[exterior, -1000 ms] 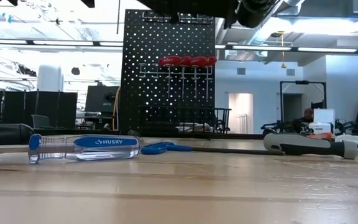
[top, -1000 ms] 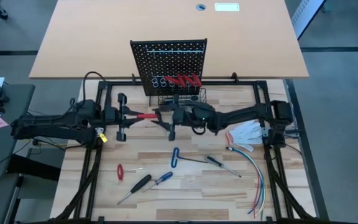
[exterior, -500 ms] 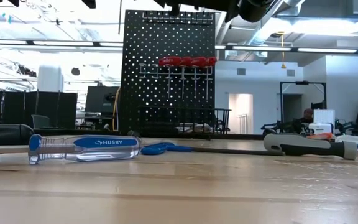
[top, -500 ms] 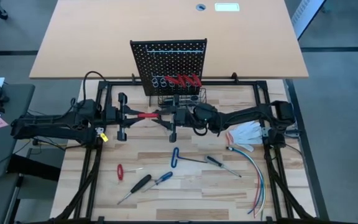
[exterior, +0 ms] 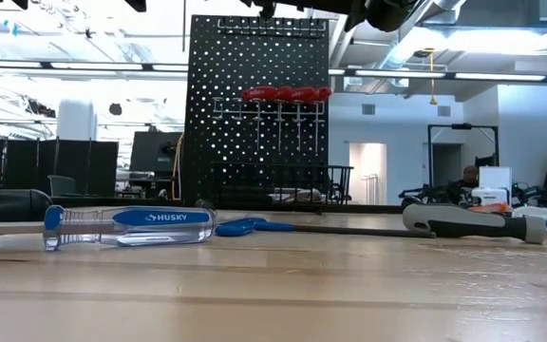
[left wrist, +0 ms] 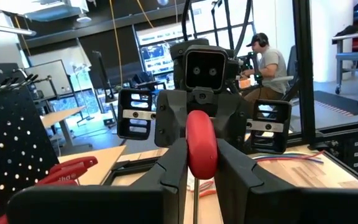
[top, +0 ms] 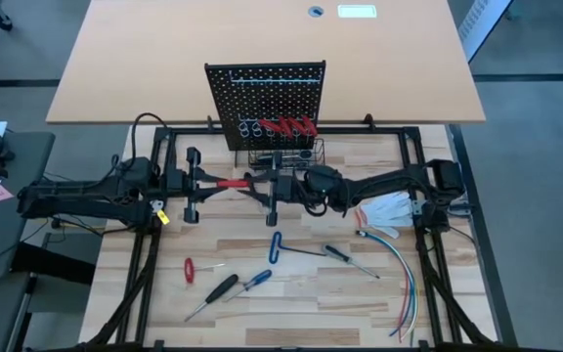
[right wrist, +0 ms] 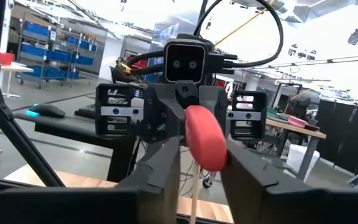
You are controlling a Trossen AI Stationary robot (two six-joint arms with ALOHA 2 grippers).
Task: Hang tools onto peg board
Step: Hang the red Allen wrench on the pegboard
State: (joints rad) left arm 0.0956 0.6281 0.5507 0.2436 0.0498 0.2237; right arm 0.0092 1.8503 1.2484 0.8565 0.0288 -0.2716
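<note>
A red-handled tool [top: 231, 183] is held level in the air between my two grippers, in front of the upright black peg board [top: 265, 98]. My left gripper [top: 219, 183] comes from the table's left and is shut on it. My right gripper [top: 254, 183] faces it from the right and is closing on the same handle. Red-handled tools [exterior: 288, 93] hang on the board's holders, above a black wire basket [top: 286, 154]. A blue hex key [top: 275, 244], a red-handled tool [top: 189, 269] and several screwdrivers [top: 255, 281] lie on the table. My left gripper pinches the red handle [left wrist: 201, 144] between its two fingers, which come level from the table's left and lie along the handle. The tool is lifted clear, and a thin shaft [left wrist: 194, 200] shows below the handle. My right gripper has the red handle's other end [right wrist: 205, 138] between its two fingers, which come level from the table's right. The handle is lifted clear, and a thin shaft [right wrist: 192, 196] shows below it.
A bundle of coloured wires [top: 401, 284] and a white glove [top: 389, 208] lie at the right. A large tan tabletop [top: 262, 39] stands behind the peg board. In the low view a blue screwdriver [exterior: 131, 226] and a grey-handled tool [exterior: 473, 223] lie close. A person sits in the room beyond [left wrist: 266, 59].
The right gripper has risen a little. Nothing else has visibly moved.
</note>
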